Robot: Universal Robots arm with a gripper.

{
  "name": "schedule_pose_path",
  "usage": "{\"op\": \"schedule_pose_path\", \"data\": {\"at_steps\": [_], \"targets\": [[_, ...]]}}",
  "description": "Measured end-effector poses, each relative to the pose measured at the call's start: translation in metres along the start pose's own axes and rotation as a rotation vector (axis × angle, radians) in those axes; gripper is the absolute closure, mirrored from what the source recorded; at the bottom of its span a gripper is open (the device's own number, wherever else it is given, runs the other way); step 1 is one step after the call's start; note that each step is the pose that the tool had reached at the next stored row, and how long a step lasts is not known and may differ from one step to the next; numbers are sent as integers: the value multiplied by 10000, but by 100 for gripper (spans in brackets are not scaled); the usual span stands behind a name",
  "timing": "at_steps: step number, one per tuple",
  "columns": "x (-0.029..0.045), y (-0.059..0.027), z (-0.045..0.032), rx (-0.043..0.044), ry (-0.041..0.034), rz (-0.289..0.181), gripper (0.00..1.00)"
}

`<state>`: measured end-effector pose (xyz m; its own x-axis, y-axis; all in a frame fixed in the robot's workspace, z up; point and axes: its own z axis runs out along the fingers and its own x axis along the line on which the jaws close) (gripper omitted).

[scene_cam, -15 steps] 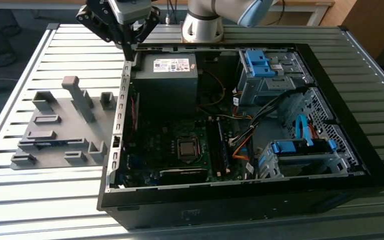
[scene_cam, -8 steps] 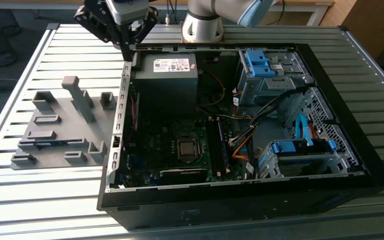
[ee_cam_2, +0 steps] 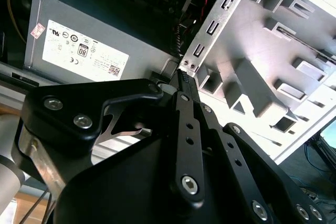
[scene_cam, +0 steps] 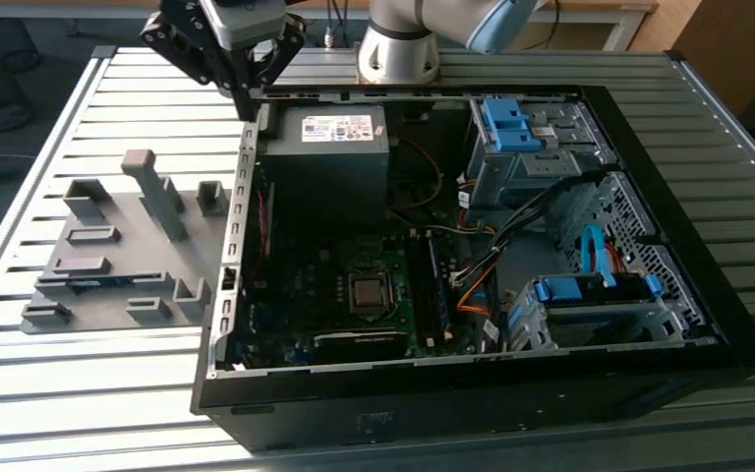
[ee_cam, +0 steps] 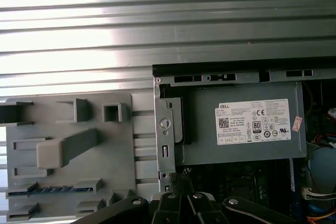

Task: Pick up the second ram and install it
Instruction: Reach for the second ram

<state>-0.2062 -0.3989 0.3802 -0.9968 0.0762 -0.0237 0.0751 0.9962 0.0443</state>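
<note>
Black jaws, closed on nothing, hang over case (scene_cam: 509, 388) edge; second ram (ee_cam: 52, 189) lies in holder (scene_cam: 115, 211)

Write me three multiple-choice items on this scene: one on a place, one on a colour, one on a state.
1. Where does the second ram lie?
A. In a slot of the grey holder
B. In a motherboard slot
C. On the table slats

2. What colour are the plastic drive brackets in the computer case?
A. Red
B. Blue
C. Yellow

3. What does the hand hold?
A. The ram
B. A cable
C. Nothing

Answers:
1 A: the blue-green strip sits in the holder beside the case.
2 B: they show bright blue against the dark case.
3 C: its fingers meet with nothing between them, over the case's corner.
</note>
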Motion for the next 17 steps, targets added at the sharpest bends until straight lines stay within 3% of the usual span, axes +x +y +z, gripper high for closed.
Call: {"op": "schedule_pose_path", "data": {"at_steps": [17], "targets": [[100, -8, 9, 0, 1, 0, 89]]}}
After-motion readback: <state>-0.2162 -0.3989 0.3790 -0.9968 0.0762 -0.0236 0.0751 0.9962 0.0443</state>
